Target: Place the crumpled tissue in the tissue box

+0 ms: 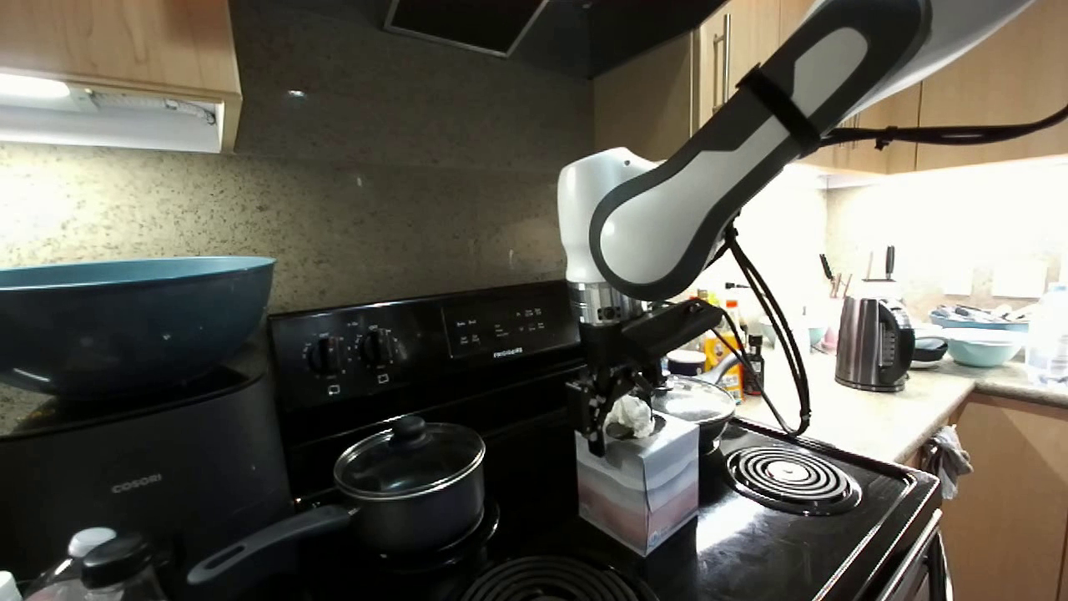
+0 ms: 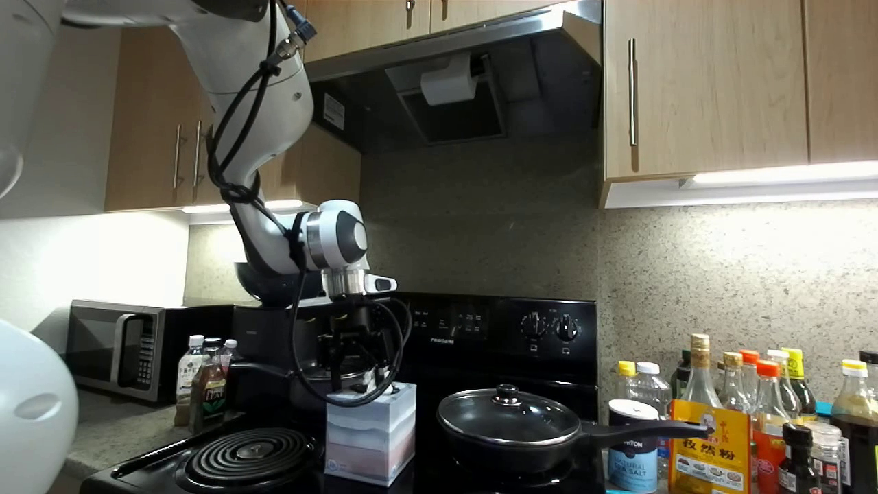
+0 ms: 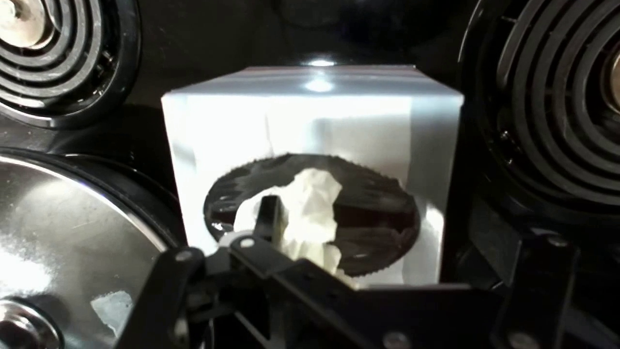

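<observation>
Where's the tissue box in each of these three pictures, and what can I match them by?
In an exterior view, the tissue box stands low, just right of centre.
In an exterior view, the tissue box is left of centre, near the bottom.
In the wrist view, the tissue box fills the middle.
Shared landmark: the shallow lidded pan, farther right than the box in both exterior views, at the wrist view's left edge.

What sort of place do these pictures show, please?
It is a kitchen, probably a home one: there is a stove with coil burners, a lidded frying pan standing on it, and a microwave in an exterior view.
</observation>
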Motion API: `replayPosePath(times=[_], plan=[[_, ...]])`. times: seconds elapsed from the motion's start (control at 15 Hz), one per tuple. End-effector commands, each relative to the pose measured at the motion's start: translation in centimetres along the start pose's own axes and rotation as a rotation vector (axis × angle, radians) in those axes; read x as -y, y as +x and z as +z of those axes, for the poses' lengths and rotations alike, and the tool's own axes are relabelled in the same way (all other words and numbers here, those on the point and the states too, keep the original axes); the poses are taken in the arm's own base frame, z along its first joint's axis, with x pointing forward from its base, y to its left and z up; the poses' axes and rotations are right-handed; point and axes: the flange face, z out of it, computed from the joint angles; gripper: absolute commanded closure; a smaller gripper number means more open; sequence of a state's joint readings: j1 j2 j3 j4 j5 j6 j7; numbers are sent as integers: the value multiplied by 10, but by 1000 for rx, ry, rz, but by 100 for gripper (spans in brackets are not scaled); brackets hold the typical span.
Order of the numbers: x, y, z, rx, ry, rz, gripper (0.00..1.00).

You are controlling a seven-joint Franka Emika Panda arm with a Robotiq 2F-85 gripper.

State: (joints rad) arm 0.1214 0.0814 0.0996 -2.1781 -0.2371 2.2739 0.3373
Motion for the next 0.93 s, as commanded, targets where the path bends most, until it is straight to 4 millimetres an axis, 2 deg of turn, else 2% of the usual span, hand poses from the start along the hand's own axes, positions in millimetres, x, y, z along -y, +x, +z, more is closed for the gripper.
replayPosePath(times=[0.0, 0.47, 0.87], plan=[[-1, -8, -26, -59, -53, 6, 0], [0, -18, -50, -58, -86, -6, 0], [23, -12, -34, -40, -79, -107, 0]])
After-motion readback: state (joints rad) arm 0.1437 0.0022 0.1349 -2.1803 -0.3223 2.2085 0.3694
